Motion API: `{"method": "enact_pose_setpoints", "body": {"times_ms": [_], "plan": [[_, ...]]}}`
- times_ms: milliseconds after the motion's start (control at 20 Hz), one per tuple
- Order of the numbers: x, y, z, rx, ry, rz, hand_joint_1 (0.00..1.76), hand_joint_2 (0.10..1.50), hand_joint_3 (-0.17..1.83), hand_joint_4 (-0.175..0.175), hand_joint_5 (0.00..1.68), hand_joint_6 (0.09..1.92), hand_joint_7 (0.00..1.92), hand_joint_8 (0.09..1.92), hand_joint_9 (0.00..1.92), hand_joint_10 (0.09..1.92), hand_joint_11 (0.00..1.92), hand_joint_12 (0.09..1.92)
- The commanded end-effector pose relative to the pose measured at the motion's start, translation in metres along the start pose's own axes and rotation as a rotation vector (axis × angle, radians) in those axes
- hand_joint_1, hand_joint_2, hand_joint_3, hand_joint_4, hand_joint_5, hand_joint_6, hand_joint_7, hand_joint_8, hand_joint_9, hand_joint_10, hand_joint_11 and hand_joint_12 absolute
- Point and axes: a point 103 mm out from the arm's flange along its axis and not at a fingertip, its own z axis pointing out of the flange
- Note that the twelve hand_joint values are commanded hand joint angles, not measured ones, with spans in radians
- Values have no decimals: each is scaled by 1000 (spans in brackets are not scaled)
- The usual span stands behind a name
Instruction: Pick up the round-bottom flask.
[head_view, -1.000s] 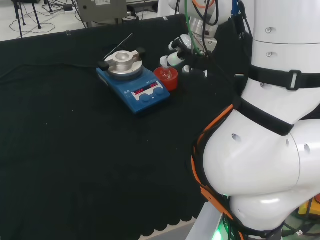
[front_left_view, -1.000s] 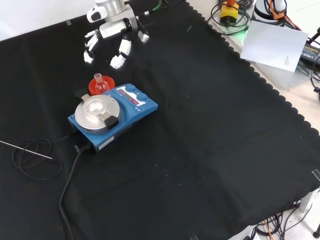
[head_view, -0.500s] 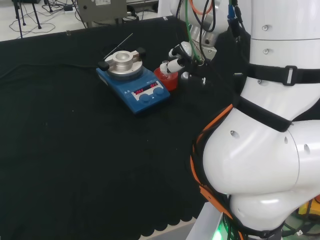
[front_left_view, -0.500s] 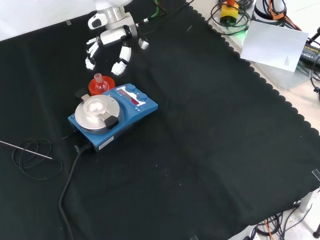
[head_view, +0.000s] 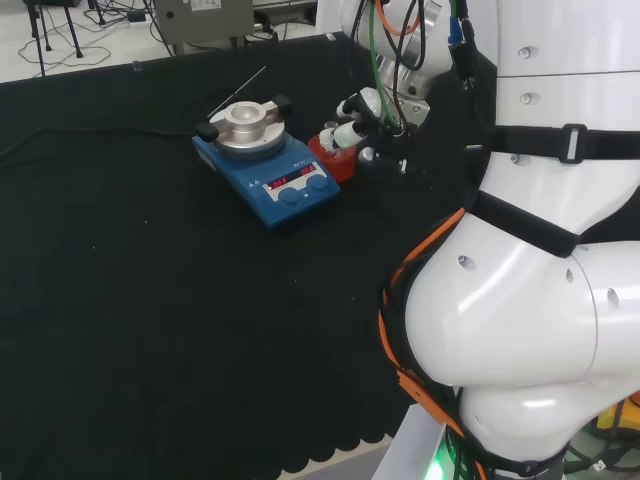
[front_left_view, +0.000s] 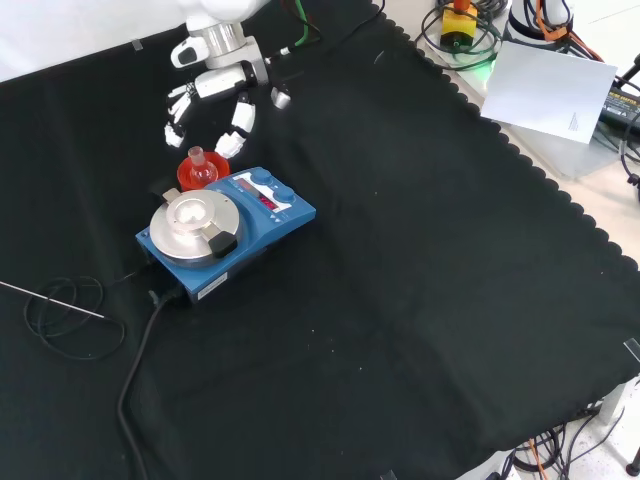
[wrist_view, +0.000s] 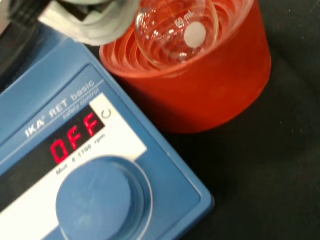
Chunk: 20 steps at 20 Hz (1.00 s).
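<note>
A: In the head view, where is the hand (head_view: 362, 112) standing?

B: It is hanging just to the right of the red stand (head_view: 334, 157), with its fingers spread and relaxed, and it is holding nothing. The stand is sitting beside the blue stirrer (head_view: 268, 165), at its right corner.

A: And in the front view?

B: The hand (front_left_view: 212, 88) is coming in from the top, and its white fingertips (front_left_view: 238, 132) are pointing down, just above the flask (front_left_view: 199, 166). The flask is sitting upright in the stand (front_left_view: 201, 172), with its neck up, apart from the fingers. The stand is touching the far edge of the stirrer (front_left_view: 225, 229). A black cable (front_left_view: 135, 365) is lying on the cloth (front_left_view: 420, 300).

A: What is the wrist view showing?

B: The clear round flask (wrist_view: 176, 27) is resting in the ribbed stand (wrist_view: 200, 80), close beside the stirrer (wrist_view: 85, 175) and its blue knob (wrist_view: 102, 200).
</note>
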Motion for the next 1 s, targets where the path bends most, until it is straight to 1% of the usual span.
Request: {"method": "enact_pose_setpoints", "body": {"times_ms": [50,200,600,1000], "plan": [[0,7,0,-19,24,2,879,634,510,-33,625,87,413,596,514,640,26,1363],[0,8,2,-34,24,-3,887,636,513,-34,645,87,420,599,518,640,39,1364],[0,11,15,-35,27,-14,909,636,519,-34,734,101,457,608,545,641,79,1359],[1,14,15,-59,23,-14,927,636,530,-37,782,159,483,602,572,628,133,1344]]}}
